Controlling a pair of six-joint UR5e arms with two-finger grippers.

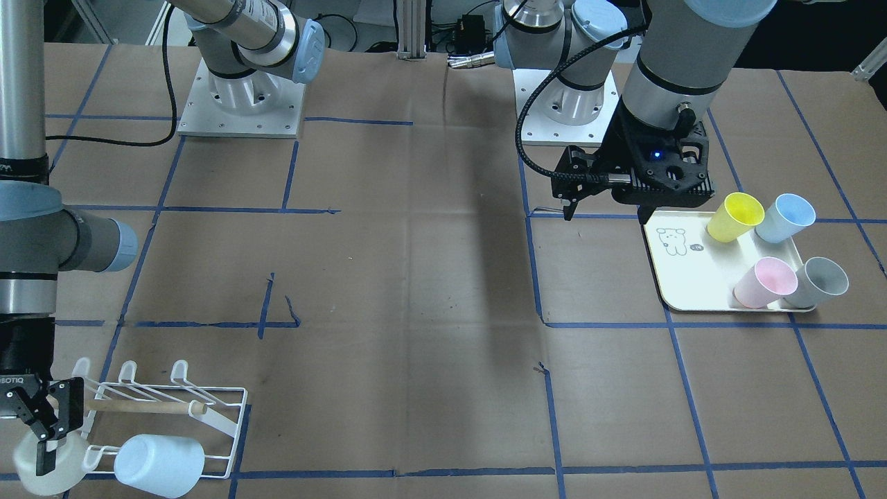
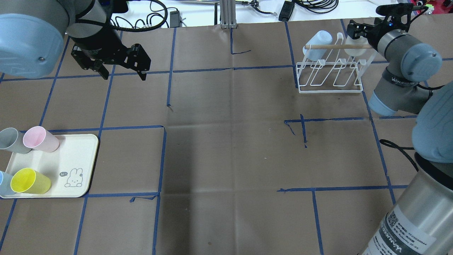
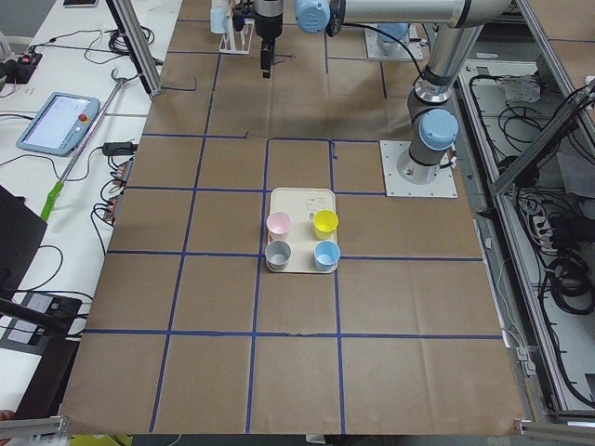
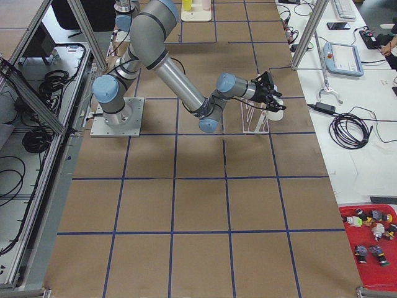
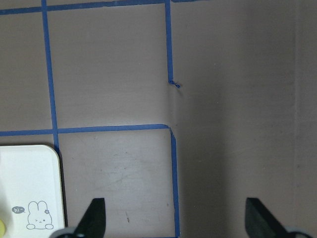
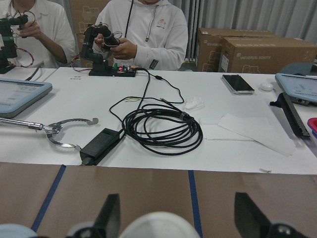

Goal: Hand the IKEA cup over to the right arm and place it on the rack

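The white wire rack (image 1: 173,405) with its wooden dowel stands at the table's far right in the overhead view (image 2: 329,76). A pale blue cup (image 1: 159,466) hangs mouth-down on it. A white cup (image 1: 34,475) sits at the rack's end beside it, also seen overhead (image 2: 354,49). My right gripper (image 1: 52,430) is over this white cup. In the right wrist view its fingers (image 6: 111,218) stand wide apart, with the cup's bottom (image 6: 158,227) between them and not touching. My left gripper (image 2: 124,75) is open and empty above the table, near the tray.
A cream tray (image 1: 686,277) with a bear drawing holds yellow (image 1: 734,216), blue (image 1: 784,216), pink (image 1: 766,282) and grey (image 1: 818,282) cups standing upright. Brown paper with blue tape lines covers the table. Beyond the rack, a white bench holds cables, and operators sit there.
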